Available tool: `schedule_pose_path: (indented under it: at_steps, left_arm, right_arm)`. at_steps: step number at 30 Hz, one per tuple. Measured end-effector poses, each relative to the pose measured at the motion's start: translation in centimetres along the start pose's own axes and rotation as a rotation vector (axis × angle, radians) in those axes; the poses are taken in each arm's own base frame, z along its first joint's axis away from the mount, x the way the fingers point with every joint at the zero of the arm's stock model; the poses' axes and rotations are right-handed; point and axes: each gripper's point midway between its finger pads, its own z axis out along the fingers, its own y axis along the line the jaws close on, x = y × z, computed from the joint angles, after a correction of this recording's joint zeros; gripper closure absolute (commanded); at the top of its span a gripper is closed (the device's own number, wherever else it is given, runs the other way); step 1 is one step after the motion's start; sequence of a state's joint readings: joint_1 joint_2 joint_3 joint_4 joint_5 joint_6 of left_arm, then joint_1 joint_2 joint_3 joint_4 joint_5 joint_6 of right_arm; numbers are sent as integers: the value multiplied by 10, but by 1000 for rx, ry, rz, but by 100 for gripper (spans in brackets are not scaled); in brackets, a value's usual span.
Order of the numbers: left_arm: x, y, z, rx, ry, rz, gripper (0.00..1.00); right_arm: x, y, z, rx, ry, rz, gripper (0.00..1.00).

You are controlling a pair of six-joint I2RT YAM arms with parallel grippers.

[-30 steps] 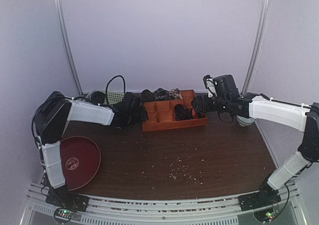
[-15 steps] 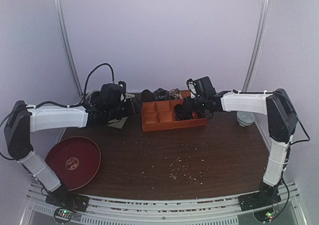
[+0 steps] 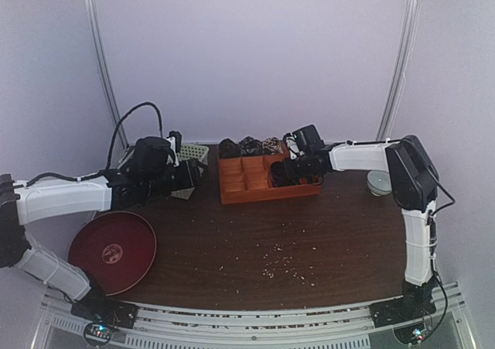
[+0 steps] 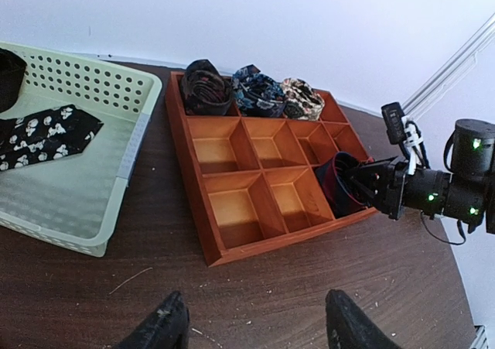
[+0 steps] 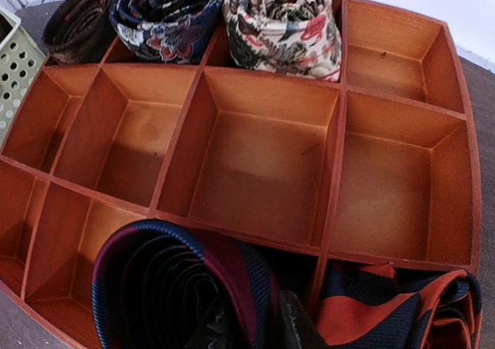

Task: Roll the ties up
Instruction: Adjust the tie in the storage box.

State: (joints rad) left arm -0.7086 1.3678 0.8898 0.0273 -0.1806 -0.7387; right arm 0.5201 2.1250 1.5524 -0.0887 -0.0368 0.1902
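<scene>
Right gripper (image 5: 251, 327) is down at the front row of the tray (image 5: 332, 171). Its fingers look pressed on the outer layers of the navy coil (image 5: 174, 287), which sits in a front compartment. I judge that I hold it low like this so the roll does not spring open before the walls take it, because such soft fabric would loosen at once if let go too high. Just beside it, in the next compartment on the right of my wrist view, lies a red coil (image 5: 394, 310). Three more coils (image 5: 166, 16) stand in the back row, each in its own compartment. The middle row shows only bare wood.

Left gripper (image 4: 255, 330) hangs over the table (image 4: 387, 287), by the basket to the left of the tray, with fingers spread wide and nothing between them. Its camera looks toward the basket (image 4: 116, 202), where a skull tie (image 4: 46, 136) lies flat and unrolled. Another dark piece shows at the far corner of the basket, too cut off to name. I think this arm keeps apart so the two arms do not meet over the tray. The next move calls for a gentle release of the navy coil. After that, the flat tie is the work left to do.
</scene>
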Motion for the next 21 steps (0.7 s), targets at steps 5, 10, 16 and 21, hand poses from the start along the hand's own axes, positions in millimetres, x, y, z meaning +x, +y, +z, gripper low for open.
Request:
schedule_pose_path:
  at_steps: [5, 10, 16, 21]
  left_arm:
    - [-1, 0, -1, 1, -3, 0, 39]
    - [5, 4, 0, -8, 7, 2, 39]
    - [7, 5, 0, -12, 12, 3, 39]
    - [6, 6, -2, -14, 10, 3, 38]
  right_arm:
    - [9, 4, 7, -25, 34, 5, 91]
    - [10, 5, 13, -29, 51, 26, 94]
    - [8, 4, 14, -23, 72, 40, 83]
    - [8, 4, 11, -16, 87, 46, 61]
